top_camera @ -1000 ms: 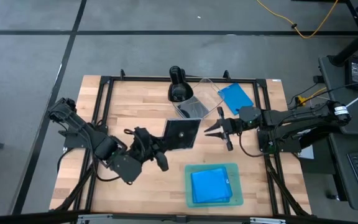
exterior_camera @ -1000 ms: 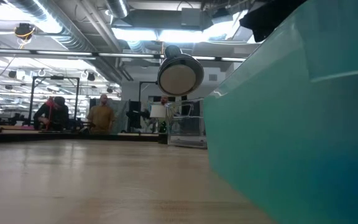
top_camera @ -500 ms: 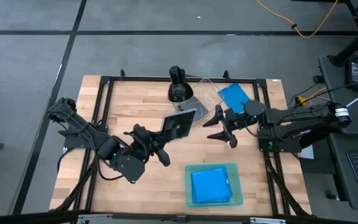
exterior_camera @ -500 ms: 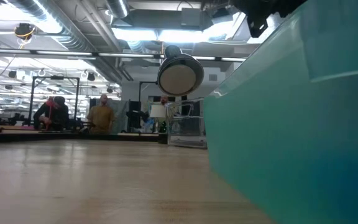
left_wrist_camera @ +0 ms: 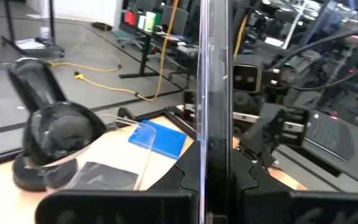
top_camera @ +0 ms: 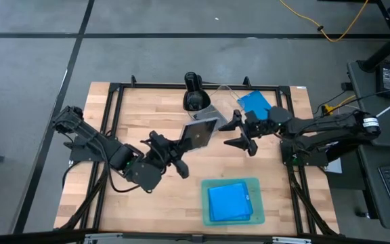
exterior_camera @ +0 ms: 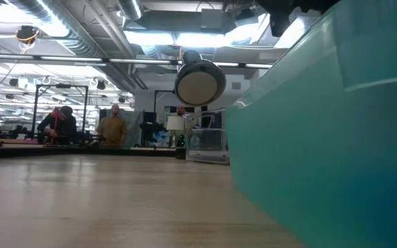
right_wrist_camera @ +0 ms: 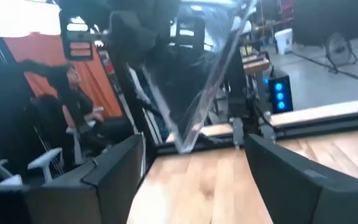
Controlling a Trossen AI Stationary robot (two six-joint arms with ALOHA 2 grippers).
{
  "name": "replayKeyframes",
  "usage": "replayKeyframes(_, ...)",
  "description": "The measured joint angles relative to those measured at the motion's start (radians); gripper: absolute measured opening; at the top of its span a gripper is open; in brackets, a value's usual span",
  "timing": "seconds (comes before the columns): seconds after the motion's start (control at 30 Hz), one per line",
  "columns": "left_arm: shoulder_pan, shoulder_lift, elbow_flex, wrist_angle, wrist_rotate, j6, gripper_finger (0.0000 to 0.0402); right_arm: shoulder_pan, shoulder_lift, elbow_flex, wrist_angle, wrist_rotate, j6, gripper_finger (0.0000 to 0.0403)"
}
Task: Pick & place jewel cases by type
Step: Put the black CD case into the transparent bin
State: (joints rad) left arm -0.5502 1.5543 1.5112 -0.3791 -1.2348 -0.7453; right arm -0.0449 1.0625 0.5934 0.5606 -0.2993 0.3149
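We hold a black-and-clear disc case (top_camera: 199, 133) in the left gripper (top_camera: 181, 146), fingers clamped on its lower edge; in the left wrist view the case (left_wrist_camera: 213, 93) stands on edge between them, running straight away from the wrist. The case hangs above the counter (top_camera: 141, 108) near its centre, just short of the clear tub (top_camera: 217, 108) at the far edge. The deciding relation is this: the tub lies beyond the case on the far side, and the case's flat face tilts toward it, but we judge that the left arm is holding the case out for the right gripper to take. The right gripper (top_camera: 239, 132) sits just beside the case on its right, fingers spread wide and holding nothing, pointing at the case; the right wrist view shows the clear case (right_wrist_camera: 197, 87) directly ahead between those fingers. Both arms are therefore about equally near, and a handover is due and a collision is possible. One blue case (top_camera: 256, 106) lies at the far right of the counter, more blue cases (top_camera: 229, 202) lie in the teal tray (top_camera: 230, 183) near the front edge.
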Motion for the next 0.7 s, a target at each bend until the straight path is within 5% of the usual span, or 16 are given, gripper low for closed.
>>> replayKeyframes(0.27,0.035,0.000,0.000,0.100,0.077,0.122,0.0011,0.000,0.116,0.007,0.195,-0.001,0.075,0.0287)
replayKeyframes(0.5,0.056,0.017,0.000,0.104,0.113,0.123,0.0011,0.000,0.160,0.108,0.170,-0.019,0.029,0.0283)
replayKeyframes(0.7,0.075,0.048,0.000,0.141,0.134,0.156,0.0011,0.000,0.181,0.167,0.116,-0.041,-0.007,0.0223)
